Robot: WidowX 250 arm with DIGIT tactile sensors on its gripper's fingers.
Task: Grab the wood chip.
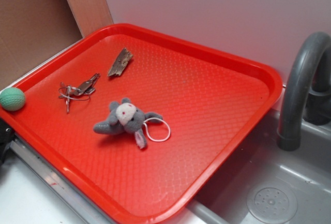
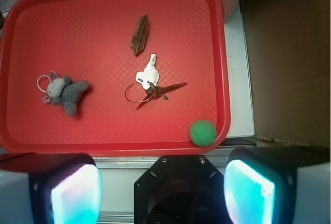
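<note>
Chip (image 2: 140,34) lies flat on red tray (image 2: 31,131), upper middle in wrist view, long axis running roughly 1 to 7 o'clock there, narrower jagged end down toward 7. In exterior view chip (image 1: 120,62) sits in the tray's far left part, long axis about 1 to 7 o'clock too, wider end at top. Nothing on it, nothing touching it. Keys (image 2: 150,81) on a ring lie near, at 6 o'clock from chip in wrist view, small gap between; in exterior view keys (image 1: 77,90) are at 8 o'clock from chip. Grey plush (image 2: 63,91) with white loop sits well apart, at 8 o'clock from chip in wrist view; plush (image 1: 126,120) at 6 o'clock from chip in exterior view. Green ball (image 2: 202,132) rests at tray's edge, 5 o'clock from chip in wrist view; ball (image 1: 11,99) at far left in exterior view. Grey faucet (image 1: 302,89) and sink (image 1: 271,203) right of tray. Gripper (image 2: 163,190) at bottom of wrist view, off the tray, well apart from chip, fingers (image 2: 75,193) spread wide, holding nothing.
</note>
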